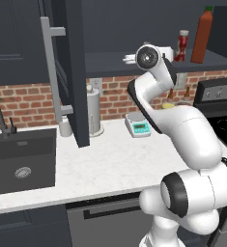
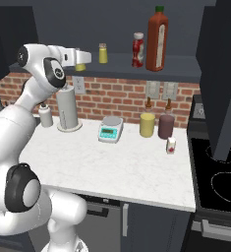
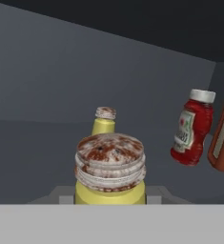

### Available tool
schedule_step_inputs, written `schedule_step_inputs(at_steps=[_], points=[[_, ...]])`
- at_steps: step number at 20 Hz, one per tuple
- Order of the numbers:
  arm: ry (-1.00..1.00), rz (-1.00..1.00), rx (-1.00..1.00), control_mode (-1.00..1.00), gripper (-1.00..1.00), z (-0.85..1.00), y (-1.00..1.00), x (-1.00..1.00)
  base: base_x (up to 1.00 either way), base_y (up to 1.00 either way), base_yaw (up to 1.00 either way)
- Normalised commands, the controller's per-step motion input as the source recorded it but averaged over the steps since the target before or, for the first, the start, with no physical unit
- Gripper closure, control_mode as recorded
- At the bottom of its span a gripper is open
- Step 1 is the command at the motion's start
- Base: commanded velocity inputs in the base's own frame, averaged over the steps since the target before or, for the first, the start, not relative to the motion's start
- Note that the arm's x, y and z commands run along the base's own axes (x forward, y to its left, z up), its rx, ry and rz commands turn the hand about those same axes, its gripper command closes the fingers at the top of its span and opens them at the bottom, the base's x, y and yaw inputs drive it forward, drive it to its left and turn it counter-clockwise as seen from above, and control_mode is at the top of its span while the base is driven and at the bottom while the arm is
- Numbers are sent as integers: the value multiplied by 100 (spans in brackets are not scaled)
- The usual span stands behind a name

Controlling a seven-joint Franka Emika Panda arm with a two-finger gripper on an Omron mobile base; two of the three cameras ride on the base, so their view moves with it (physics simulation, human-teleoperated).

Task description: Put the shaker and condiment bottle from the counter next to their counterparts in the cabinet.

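Two small yellow cylindrical shakers with grey caps sit at the dark cabinet shelf: one shaker is clamped between the closed fingers of the white arm's gripper just left of its counterpart standing on the shelf. To the right of that counterpart stands the small red condiment bottle with a white cap, beside the tall red-orange sauce bottle with a green cap.

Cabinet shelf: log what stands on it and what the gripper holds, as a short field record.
held: shaker, in shut gripper, at shelf height
matching shaker: upright on cabinet shelf, just beyond the held one
condiment bottle: on shelf, beside tall bottle
cabinet door: open
left to do: set the held shaker down
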Motion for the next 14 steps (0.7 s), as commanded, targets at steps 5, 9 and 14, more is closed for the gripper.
schedule_step_inputs(at_steps=[5,9,14], points=[[0,0,1,-100,100,0,0,16,0,0,0],[0,0,2,-100,100,0,0,8,0,0,0],[-2,0,2,-100,100,-2,0,5,0,0,0]])
